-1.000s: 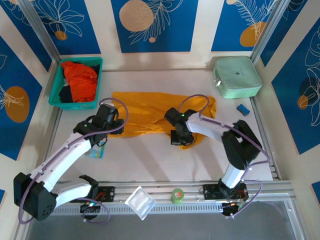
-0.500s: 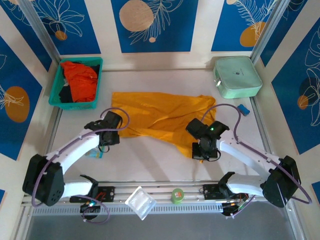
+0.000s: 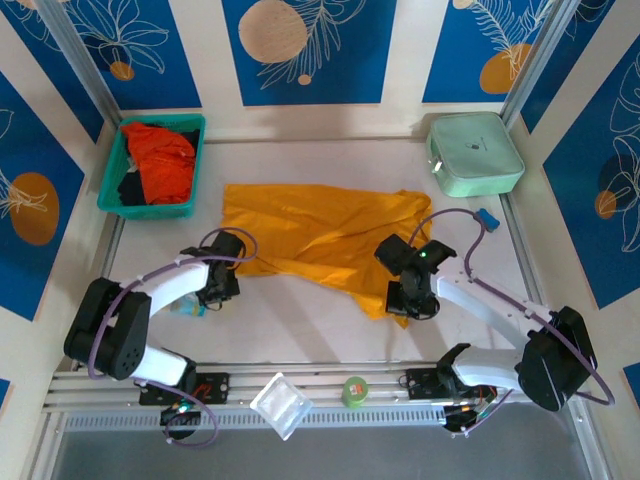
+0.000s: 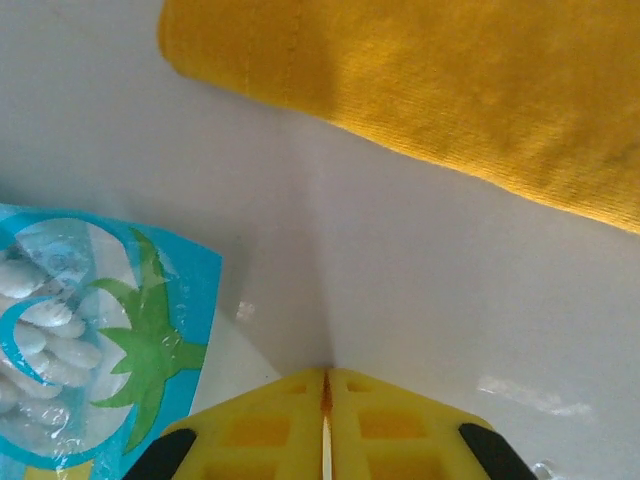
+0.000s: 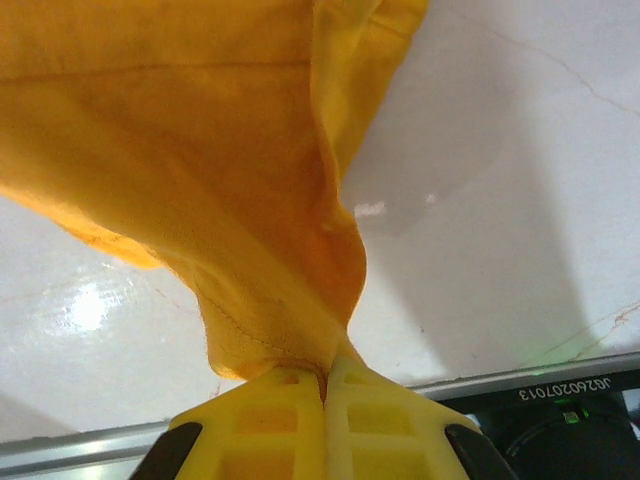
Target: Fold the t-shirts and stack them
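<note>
My two arms from the console: white shells, black joints, yellow fingers.

On the overhead feed I see the left arm [image 3: 170, 285] and right arm [image 3: 490, 303] wearing smooth white link covers between chunky black joint housings, with a thin purple cable [image 3: 445, 213] looping along each and a small green light [image 3: 422, 254] on the right wrist. My wrist cameras show the left gripper [image 4: 325, 375] and right gripper [image 5: 325, 375] with bright yellow fingers [image 4: 250, 430], moulded with square recesses, on rounded black mounts.
</note>
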Available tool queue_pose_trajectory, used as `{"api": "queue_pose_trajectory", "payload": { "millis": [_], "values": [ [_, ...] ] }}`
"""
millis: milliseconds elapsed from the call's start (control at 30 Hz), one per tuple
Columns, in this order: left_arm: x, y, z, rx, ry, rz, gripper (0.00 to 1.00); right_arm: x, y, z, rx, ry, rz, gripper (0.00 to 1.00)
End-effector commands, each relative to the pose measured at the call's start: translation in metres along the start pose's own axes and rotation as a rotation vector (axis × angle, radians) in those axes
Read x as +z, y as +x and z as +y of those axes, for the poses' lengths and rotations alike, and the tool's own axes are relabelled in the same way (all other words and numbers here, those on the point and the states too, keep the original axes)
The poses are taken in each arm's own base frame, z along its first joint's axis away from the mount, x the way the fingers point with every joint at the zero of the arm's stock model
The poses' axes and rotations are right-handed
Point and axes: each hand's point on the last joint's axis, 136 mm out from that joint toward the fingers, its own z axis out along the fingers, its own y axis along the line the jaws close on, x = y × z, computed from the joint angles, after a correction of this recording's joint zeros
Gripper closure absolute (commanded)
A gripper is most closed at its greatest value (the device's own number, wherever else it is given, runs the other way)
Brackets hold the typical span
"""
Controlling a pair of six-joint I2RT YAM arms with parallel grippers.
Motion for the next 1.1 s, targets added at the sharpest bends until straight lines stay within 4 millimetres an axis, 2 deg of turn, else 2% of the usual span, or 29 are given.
{"api": "queue_pose_trajectory", "payload": {
  "millis": [0, 100, 167, 300, 433, 667, 767, 933, 1067],
  "values": [
    [0.011, 0.001, 0.023, -0.086, -0.100, 0.009, 0.88, -0.002, -0.006, -0.005, 0.047, 0.004, -0.030, 1.00],
    [0.009, 0.000, 0.037, -0.139, -0.141, 0.013, 0.88, -0.001, -0.010, -0.009, 0.085, -0.028, -0.057, 1.00],
    [0.005, -0.007, 0.038, -0.163, -0.133, -0.015, 0.89, 0.002, -0.015, -0.010, 0.122, -0.063, -0.076, 1.00],
    [-0.013, -0.034, 0.028, -0.188, -0.076, -0.098, 0.89, 0.007, -0.028, -0.016, 0.197, -0.102, -0.118, 1.00],
    [-0.032, -0.064, 0.021, -0.173, -0.091, -0.146, 0.88, 0.003, -0.048, -0.036, 0.274, -0.072, -0.195, 1.00],
    [-0.030, -0.087, -0.004, -0.143, -0.026, -0.152, 0.88, -0.002, -0.076, -0.058, 0.342, -0.071, -0.250, 1.00],
    [-0.027, -0.096, -0.017, -0.126, 0.012, -0.144, 0.76, 0.002, -0.079, -0.058, 0.334, -0.066, -0.233, 1.00],
    [-0.017, -0.105, -0.024, -0.117, -0.003, -0.137, 0.53, 0.006, -0.076, -0.054, 0.331, -0.084, -0.211, 1.00],
    [-0.012, -0.107, -0.029, -0.114, 0.010, -0.129, 0.43, 0.007, -0.073, -0.056, 0.333, -0.081, -0.208, 1.00]
  ]
}}
